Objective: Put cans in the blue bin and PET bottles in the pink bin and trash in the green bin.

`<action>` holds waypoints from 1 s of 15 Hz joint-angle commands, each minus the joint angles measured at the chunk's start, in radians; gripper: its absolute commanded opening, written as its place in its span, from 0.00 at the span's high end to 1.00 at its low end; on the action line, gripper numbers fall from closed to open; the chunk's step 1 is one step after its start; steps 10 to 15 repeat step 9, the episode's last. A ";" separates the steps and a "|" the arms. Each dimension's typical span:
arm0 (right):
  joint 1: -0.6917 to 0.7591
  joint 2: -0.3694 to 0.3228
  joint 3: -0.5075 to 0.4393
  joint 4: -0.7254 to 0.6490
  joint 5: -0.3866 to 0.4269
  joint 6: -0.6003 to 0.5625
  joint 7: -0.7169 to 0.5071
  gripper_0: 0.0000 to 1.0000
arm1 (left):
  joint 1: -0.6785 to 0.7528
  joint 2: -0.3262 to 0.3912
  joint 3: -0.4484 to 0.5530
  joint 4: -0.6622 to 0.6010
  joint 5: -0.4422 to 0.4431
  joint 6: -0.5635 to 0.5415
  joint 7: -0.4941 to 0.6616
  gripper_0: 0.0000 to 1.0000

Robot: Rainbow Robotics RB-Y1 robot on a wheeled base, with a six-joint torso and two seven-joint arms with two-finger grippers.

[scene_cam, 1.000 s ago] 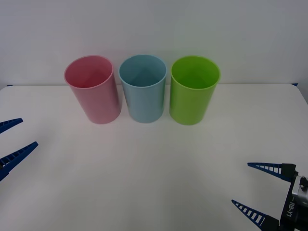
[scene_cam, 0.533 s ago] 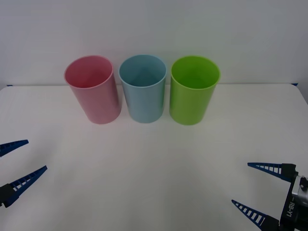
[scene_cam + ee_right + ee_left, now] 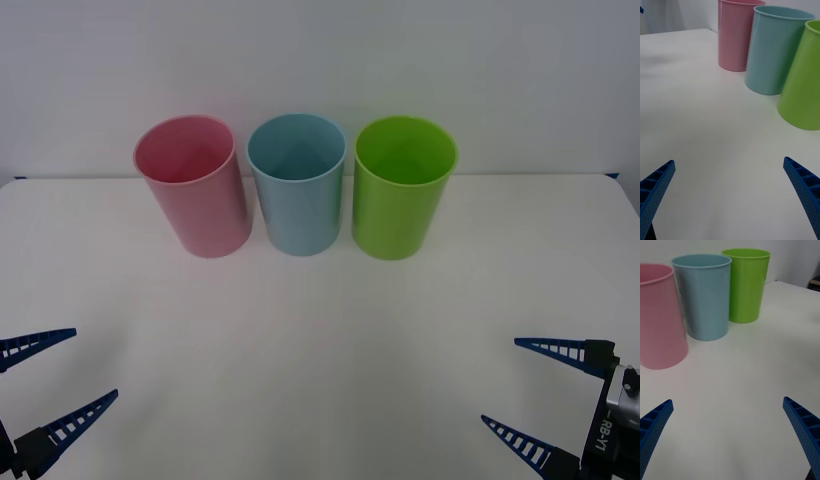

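Note:
Three tall bins stand in a row at the back of the white table: the pink bin (image 3: 192, 185) on the left, the blue bin (image 3: 297, 185) in the middle and the green bin (image 3: 403, 190) on the right. All are upright with dim insides. My left gripper (image 3: 96, 362) hovers open near the front left, holding nothing. Open and holding nothing, my right gripper (image 3: 500, 381) is at the front right. Both wrist views face the row: pink bin (image 3: 658, 318), blue bin (image 3: 703, 300), green bin (image 3: 747, 285). The cans, PET bottles and trash are out of view.
The white table (image 3: 320, 330) stretches wide and bare between the grippers and the bins. A plain wall rises right behind the bins at the table's far edge.
My left gripper has drawn back toward the table's front edge and slightly inward, still open. The right gripper and the bins have not moved.

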State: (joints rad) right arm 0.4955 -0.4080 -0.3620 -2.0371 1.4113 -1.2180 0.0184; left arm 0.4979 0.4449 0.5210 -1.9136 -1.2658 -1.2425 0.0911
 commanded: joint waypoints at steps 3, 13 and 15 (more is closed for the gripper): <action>0.000 0.000 0.000 0.000 0.000 0.000 0.000 0.00 | 0.016 -0.003 -0.010 -0.021 -0.017 0.003 -0.004 0.00; 0.000 0.000 0.000 0.000 0.000 0.000 0.000 0.00 | 0.016 -0.003 -0.010 -0.021 -0.017 0.003 -0.004 0.00; 0.000 0.000 0.000 0.000 0.000 0.000 0.000 0.00 | 0.016 -0.003 -0.010 -0.021 -0.017 0.003 -0.004 0.00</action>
